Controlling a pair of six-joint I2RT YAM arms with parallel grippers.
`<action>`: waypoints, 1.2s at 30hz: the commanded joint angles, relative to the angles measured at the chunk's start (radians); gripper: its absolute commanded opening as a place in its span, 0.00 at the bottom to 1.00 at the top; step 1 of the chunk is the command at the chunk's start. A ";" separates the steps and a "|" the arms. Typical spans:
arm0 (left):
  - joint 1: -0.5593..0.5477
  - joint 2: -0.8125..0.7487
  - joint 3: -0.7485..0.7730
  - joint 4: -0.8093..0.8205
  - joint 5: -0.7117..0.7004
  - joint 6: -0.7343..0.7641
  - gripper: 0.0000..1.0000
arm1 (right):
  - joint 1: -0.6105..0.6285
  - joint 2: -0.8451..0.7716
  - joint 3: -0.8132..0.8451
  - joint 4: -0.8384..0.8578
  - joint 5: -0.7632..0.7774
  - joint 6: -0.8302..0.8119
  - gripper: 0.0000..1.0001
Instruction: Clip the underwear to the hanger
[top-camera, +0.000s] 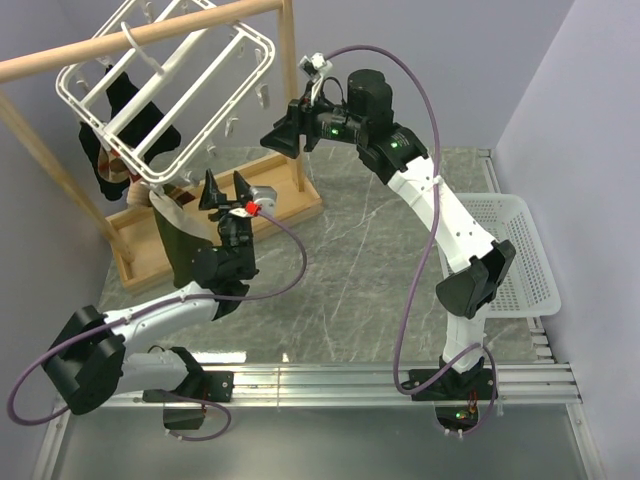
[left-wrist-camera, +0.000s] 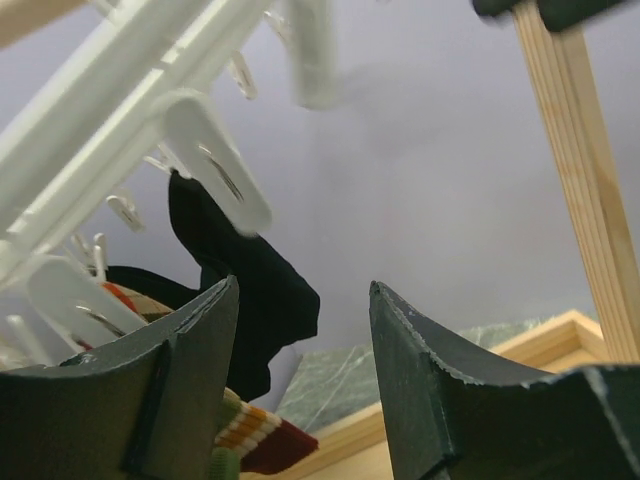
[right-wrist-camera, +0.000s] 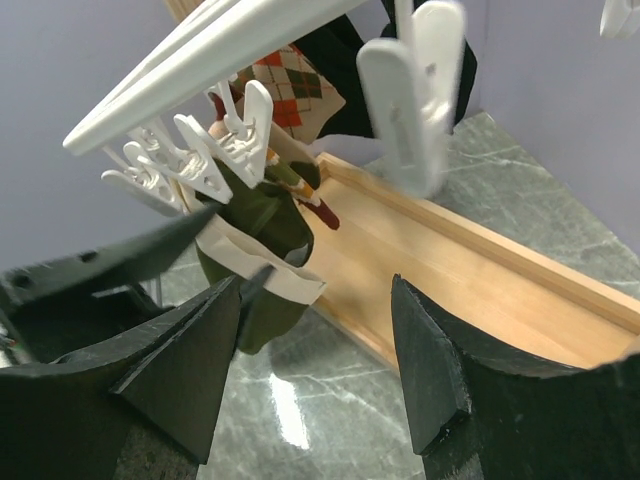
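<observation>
Hanging centre-left, the small dark olive-green cloth underwear (top-camera: 180, 255) lies just left of the empty, apart-jawed left pincer (top-camera: 227, 190); right pincer (right-wrist-camera: 318, 290) likewise apart.

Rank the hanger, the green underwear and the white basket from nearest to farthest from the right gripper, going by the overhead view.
1. hanger: just to the left of the right gripper.
2. underwear: hanging lower down, further left.
3. white basket: on the table, far off to the right.
</observation>
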 joint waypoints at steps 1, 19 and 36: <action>-0.003 -0.049 0.039 0.562 0.043 0.015 0.61 | -0.005 -0.001 0.042 -0.008 0.009 -0.011 0.69; 0.070 0.004 0.138 0.560 0.049 -0.031 0.57 | -0.004 0.022 0.080 0.054 -0.063 -0.023 0.69; 0.083 -0.023 0.103 0.559 0.069 -0.064 0.22 | -0.002 0.059 0.121 0.073 -0.077 -0.012 0.69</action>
